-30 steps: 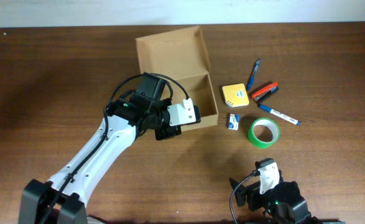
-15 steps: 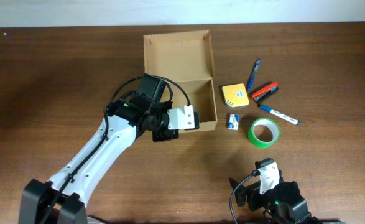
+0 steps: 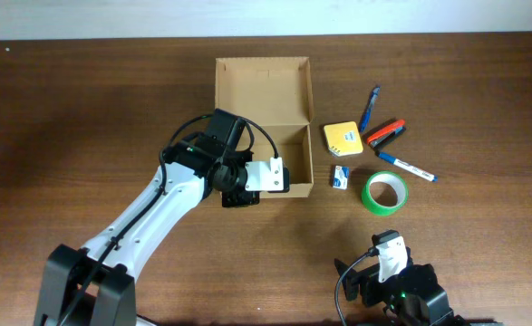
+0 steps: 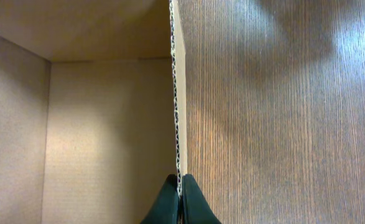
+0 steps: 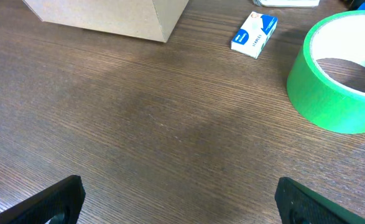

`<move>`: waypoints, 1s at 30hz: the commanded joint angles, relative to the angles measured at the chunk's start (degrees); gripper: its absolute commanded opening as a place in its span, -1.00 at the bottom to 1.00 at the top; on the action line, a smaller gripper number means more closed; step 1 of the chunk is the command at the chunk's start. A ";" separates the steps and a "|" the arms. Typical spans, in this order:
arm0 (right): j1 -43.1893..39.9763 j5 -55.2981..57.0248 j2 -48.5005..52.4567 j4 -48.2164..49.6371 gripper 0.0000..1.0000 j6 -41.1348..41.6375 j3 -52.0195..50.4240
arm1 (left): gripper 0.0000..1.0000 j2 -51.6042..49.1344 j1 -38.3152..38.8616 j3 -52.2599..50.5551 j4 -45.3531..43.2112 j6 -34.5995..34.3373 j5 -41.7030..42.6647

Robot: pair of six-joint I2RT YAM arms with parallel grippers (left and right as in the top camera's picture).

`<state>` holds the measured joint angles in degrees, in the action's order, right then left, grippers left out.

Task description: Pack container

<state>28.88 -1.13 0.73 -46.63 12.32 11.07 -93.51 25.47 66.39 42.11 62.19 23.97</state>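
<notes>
Overhead view of a dark wooden table (image 3: 84,109). An open tan cardboard box (image 3: 262,91) sits near the middle, toward the far edge. Its lid flap lies open on the far side, and the inside floor shows as plain cardboard.

The left arm reaches in from the near left of the box. The left gripper (image 3: 287,178) is at the box's near wall, its fingers closed tight on the wall's top edge. The left wrist view shows this close up. Two dark fingertips (image 4: 168,202) pinch the corrugated edge, one inside the box and one outside.

Several small things lie on the table to the right of the box, none touching it. A yellow pad (image 3: 343,138) is just beside the right wall. A blue and white packet (image 3: 340,176) lies near the box's near right corner. A roll of green tape (image 3: 385,193) lies just right of the packet. Farther right of the box are a blue pen (image 3: 372,107), a red and black tool (image 3: 385,133) and a white marker (image 3: 407,167).

The right gripper (image 3: 389,254) is well to the near right of the box, by the table's near edge. Its fingers (image 5: 58,199) are spread wide and hold nothing. The right wrist view shows wood grain between them, with the tape, the packet and a corner of the box ahead.
</notes>
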 commanded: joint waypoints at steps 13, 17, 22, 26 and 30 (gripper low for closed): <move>0.50 -0.13 -0.59 0.20 0.99 0.57 -0.42 | 0.99 -0.26 -0.13 1.51 -0.02 -2.51 0.44; 0.50 -0.13 -0.59 0.20 0.98 0.57 -0.42 | 1.00 -0.22 -0.13 2.75 0.96 -5.42 0.46; 0.50 -0.13 -0.59 0.20 0.98 0.57 -0.42 | 0.99 0.04 -0.13 5.18 4.28 -5.84 0.46; 0.50 -0.13 -0.59 0.20 0.98 0.57 -0.42 | 1.00 1.40 -0.13 7.89 8.20 -6.05 2.43; 0.50 -0.13 -0.57 0.20 0.98 0.57 -0.42 | 1.00 3.65 -0.13 11.21 12.70 -8.13 4.98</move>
<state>28.88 -1.13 0.73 -46.63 12.29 11.07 -93.10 25.47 74.54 53.56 56.47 25.74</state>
